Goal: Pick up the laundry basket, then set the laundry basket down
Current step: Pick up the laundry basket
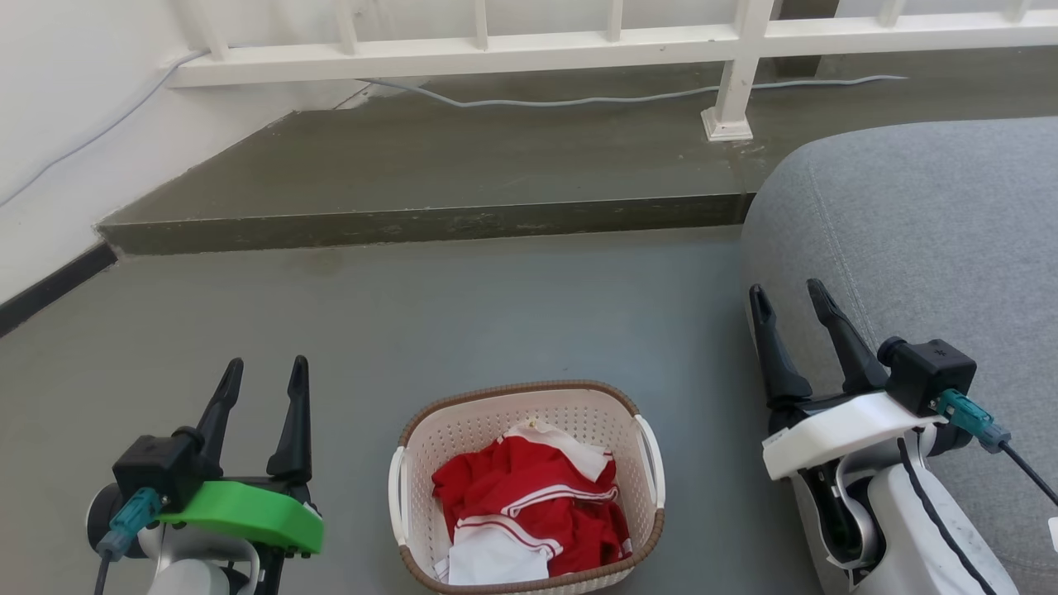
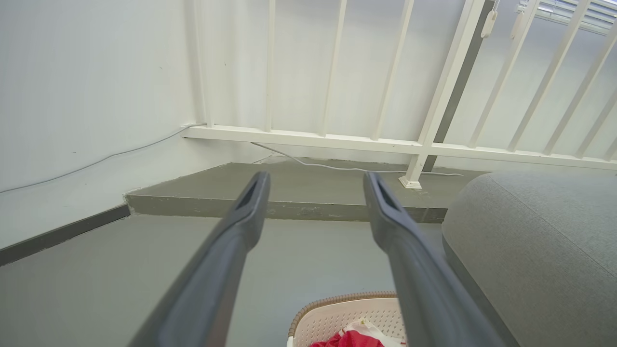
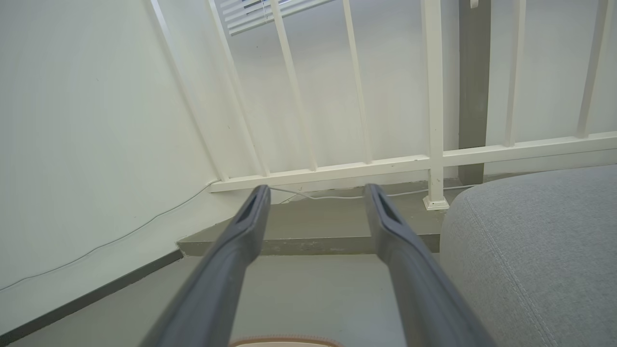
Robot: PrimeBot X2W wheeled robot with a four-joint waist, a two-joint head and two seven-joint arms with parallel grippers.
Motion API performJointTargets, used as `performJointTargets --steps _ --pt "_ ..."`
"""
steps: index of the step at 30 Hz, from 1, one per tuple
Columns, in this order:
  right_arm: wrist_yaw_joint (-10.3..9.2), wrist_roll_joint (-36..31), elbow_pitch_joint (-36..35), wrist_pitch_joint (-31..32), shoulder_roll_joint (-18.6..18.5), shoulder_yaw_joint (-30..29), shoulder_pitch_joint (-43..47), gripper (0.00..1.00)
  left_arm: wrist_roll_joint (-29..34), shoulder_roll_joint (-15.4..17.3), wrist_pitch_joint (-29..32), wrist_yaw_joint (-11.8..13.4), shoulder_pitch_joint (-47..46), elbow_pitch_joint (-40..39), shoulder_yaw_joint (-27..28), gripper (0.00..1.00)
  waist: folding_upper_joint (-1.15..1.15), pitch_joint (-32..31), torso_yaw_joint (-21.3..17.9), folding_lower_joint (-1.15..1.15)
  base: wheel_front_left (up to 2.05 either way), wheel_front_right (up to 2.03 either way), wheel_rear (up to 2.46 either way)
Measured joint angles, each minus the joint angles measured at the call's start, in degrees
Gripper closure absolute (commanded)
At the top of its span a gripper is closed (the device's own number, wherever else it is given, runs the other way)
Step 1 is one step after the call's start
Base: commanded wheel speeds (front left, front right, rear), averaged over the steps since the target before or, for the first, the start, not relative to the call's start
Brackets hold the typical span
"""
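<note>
Cream laundry basket (image 1: 488, 426) holds red-white clothes (image 1: 529, 496); L gripper (image 1: 267, 361), R gripper (image 1: 785, 287) both spread, off basket.

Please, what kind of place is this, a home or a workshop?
Probably a room in a home: a laundry basket with clothes stands on the floor, beside a grey fabric sofa and a white railing.

I can read nothing on my screens: no letters, numbers, brand marks or signs come through legibly. The laundry basket (image 1: 483, 426) and the red-and-white clothes (image 1: 529, 496) lying in it carry no print that I can make out.
</note>
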Motion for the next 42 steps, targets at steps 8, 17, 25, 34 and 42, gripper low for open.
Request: performJointTargets --steps 8,17,25,34,42 --pt "0.07 -0.09 0.63 -0.01 0.36 -0.35 0.0 0.0 0.03 -0.16 0.0 -0.23 0.0 0.01 0.4 0.0 0.0 0.06 -0.13 0.0 0.0 0.0 0.0" --pt "0.13 -0.14 1.97 -0.01 0.66 -0.03 0.02 0.0 0.26 -0.37 0.0 -0.3 0.03 -0.66 1.79 0.0 0.0 1.75 -0.68 0.0 0.0 0.0 0.0" --pt "-0.04 -0.47 2.07 -0.01 0.9 0.32 0.01 0.0 0.21 -0.19 0.0 -0.46 0.01 -0.94 2.11 0.0 0.0 5.45 -1.47 0.0 0.0 0.0 0.0" --pt "-0.85 -0.47 3.04 -0.01 1.16 0.74 -1.5 0.0 -0.09 1.4 0.0 -0.48 -1.42 -0.96 1.99 0.0 0.0 10.64 -2.25 0.0 0.0 0.0 0.0" --pt "-1.92 -0.47 5.08 -0.01 1.23 1.45 -5.38 0.0 -0.78 3.13 -0.01 -0.56 -6.19 0.48 -0.07 0.0 0.0 16.54 -2.76 0.0 0.0 0.0 0.0"
